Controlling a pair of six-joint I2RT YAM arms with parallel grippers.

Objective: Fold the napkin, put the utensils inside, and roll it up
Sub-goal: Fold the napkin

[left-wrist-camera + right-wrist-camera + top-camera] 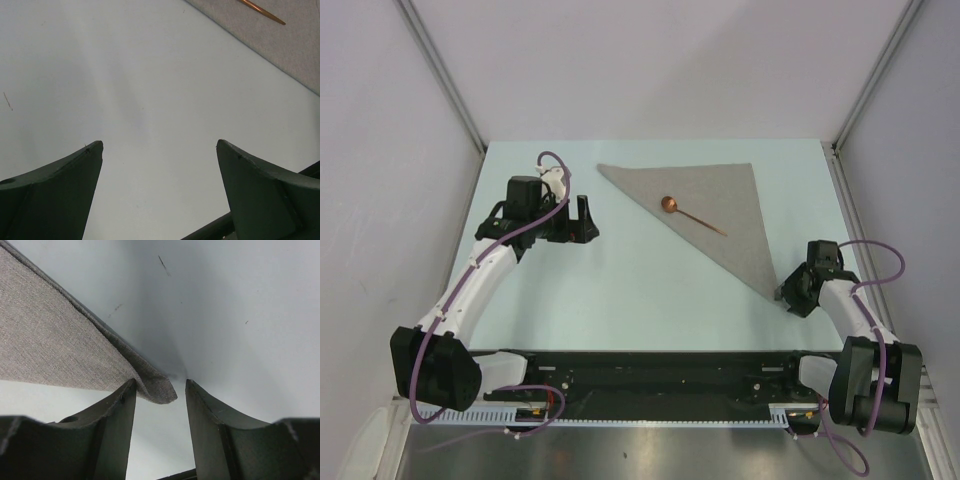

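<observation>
**Inspector:** Right pincer (pixel 788 292), top view: set at the near corner of the napkin (pixel 720 200), which lies folded in a triangle on the worktop (pixel 620 300) with the spoon (pixel 692 216) on top. Left pincer (pixel 582 222) is near the cloth's far-left point, not touching it.

**Clerk:** Left wrist view?

**Inspector:** Jaws spread fully, nothing held.

**Clerk:** Right wrist view?

**Inspector:** Jaws half apart, corner tip between them, not clamped. Judgement: folding and placing done, rolling in hand. Next, close on that corner and turn it over the spoon.
</observation>
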